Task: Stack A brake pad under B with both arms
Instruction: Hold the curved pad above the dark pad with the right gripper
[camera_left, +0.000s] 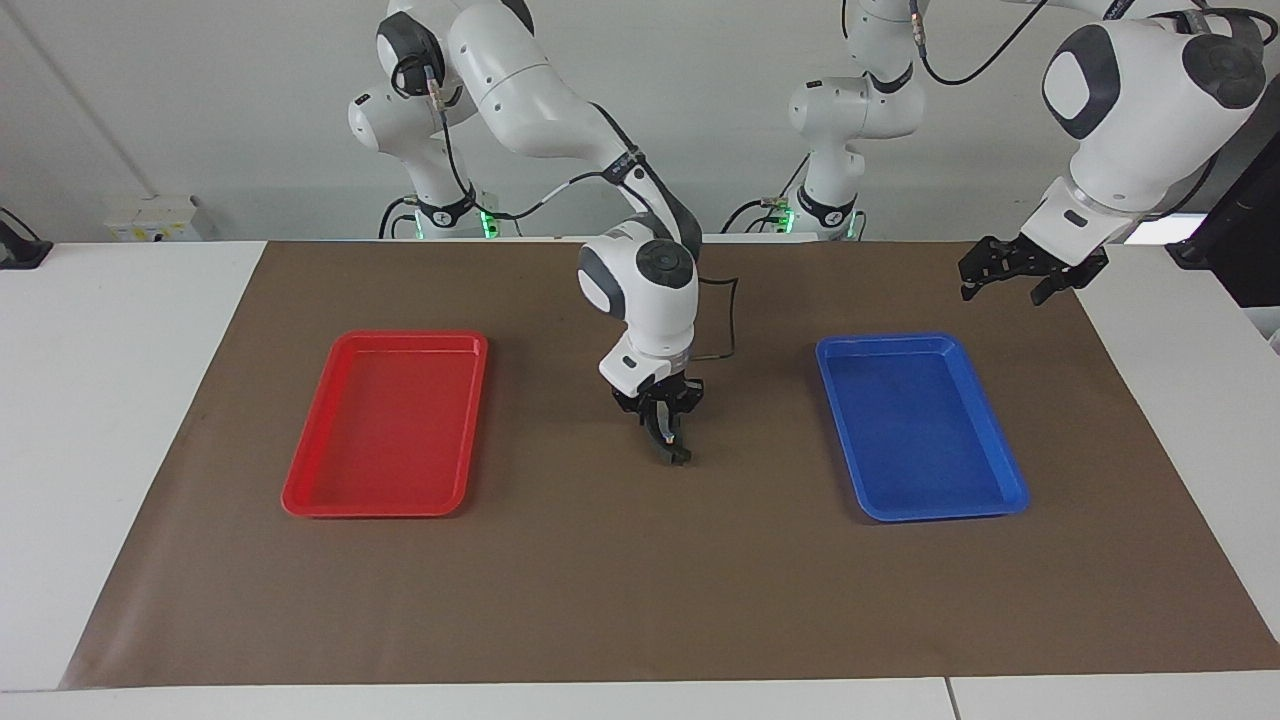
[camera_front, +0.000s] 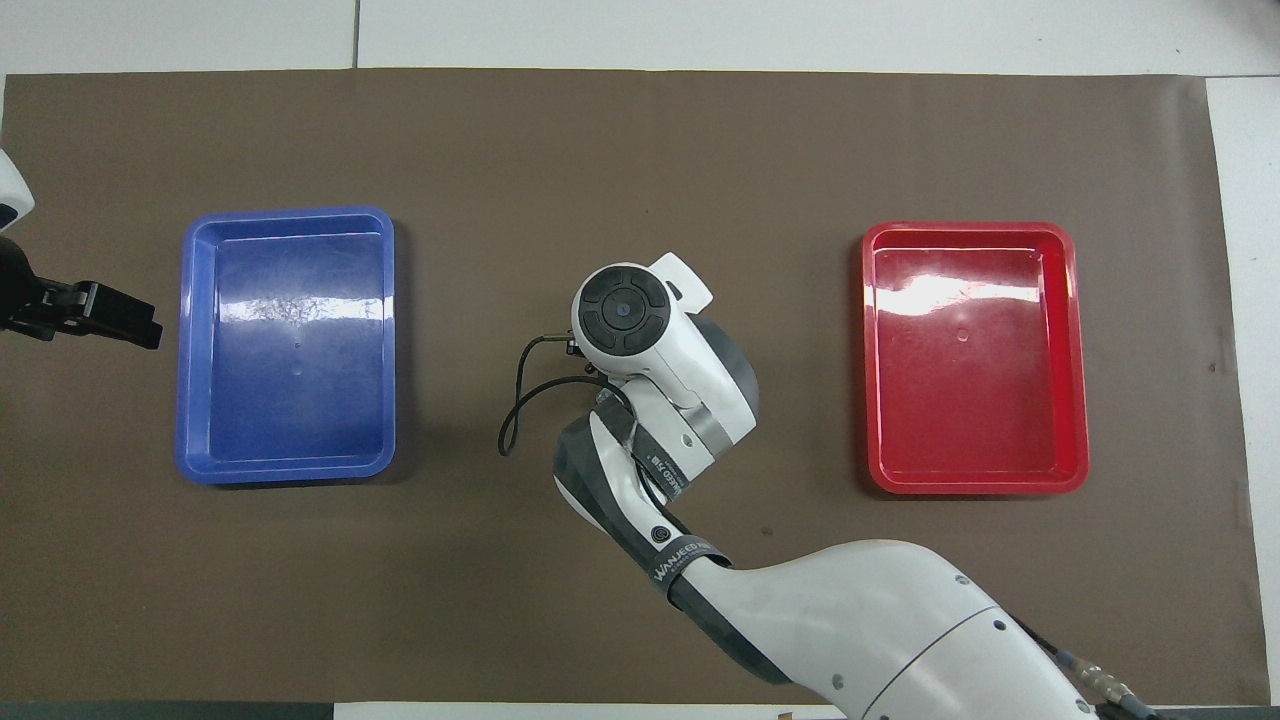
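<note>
My right gripper (camera_left: 672, 448) hangs point-down over the middle of the mat, between the two trays, with its fingertips part open. A small dark piece (camera_left: 679, 456) sits at those fingertips, right at the mat. I cannot tell whether it is the A brake pad or B, and no other pad shows. In the overhead view the right arm's wrist (camera_front: 622, 320) covers that spot. My left gripper (camera_left: 1006, 290) (camera_front: 140, 326) hovers open and empty over the mat's edge at the left arm's end, beside the blue tray.
An empty red tray (camera_left: 300, 495) (camera_front: 1078, 360) lies toward the right arm's end. An empty blue tray (camera_left: 1010, 480) (camera_front: 186, 350) lies toward the left arm's end. A brown mat (camera_left: 640, 600) covers the table. A black cable (camera_front: 512, 420) loops off the right wrist.
</note>
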